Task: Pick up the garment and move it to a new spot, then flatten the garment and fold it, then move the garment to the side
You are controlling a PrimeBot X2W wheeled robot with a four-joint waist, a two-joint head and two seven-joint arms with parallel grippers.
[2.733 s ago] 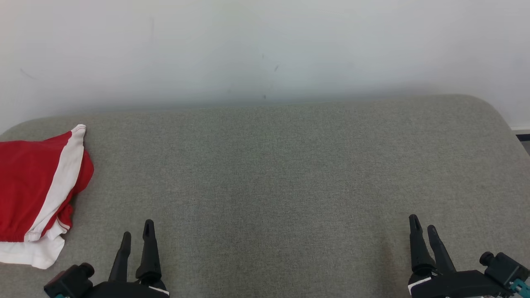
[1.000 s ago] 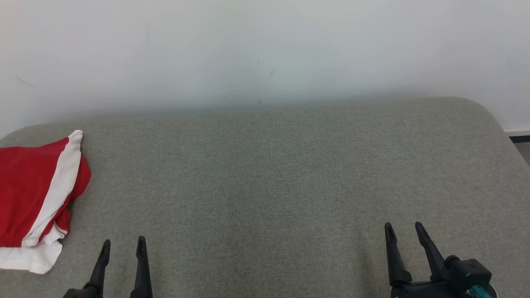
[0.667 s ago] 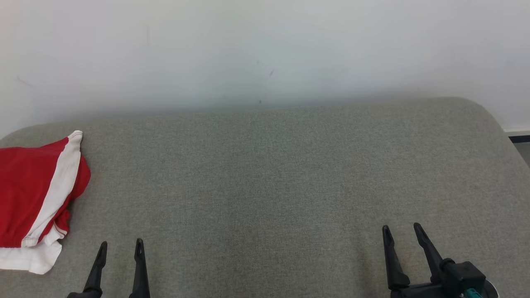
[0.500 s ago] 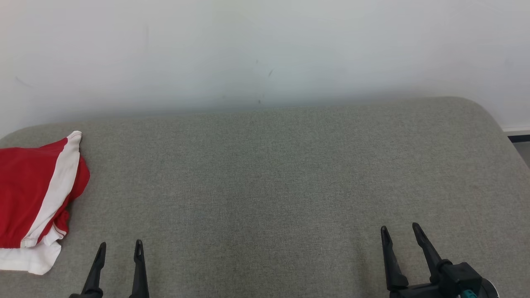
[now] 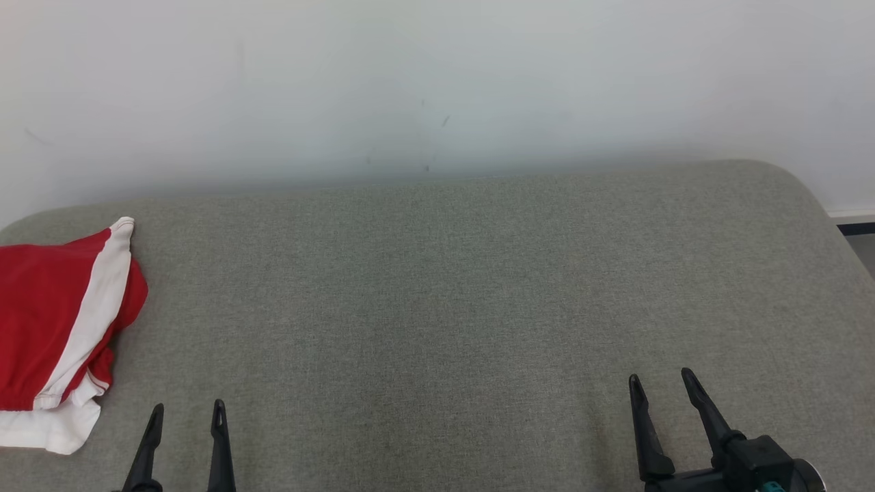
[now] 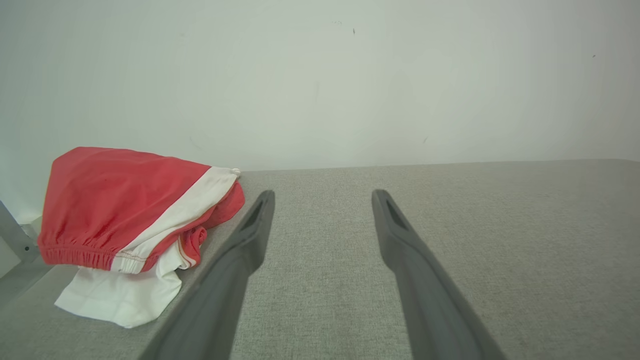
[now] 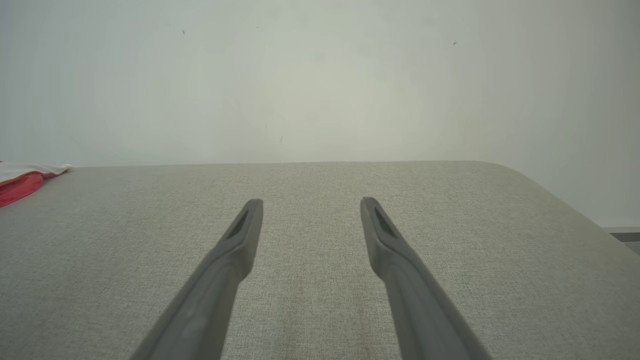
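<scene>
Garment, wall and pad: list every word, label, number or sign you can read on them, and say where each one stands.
No readable text in any view.
On the garment: plain red and white cloth, no print or label showing.
On the wall: a few dark specks, not writing.
On the pad: plain grey fabric, no tag showing.

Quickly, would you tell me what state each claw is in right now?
Left claw: open, holding nothing.
Right claw: open, holding nothing.
</scene>
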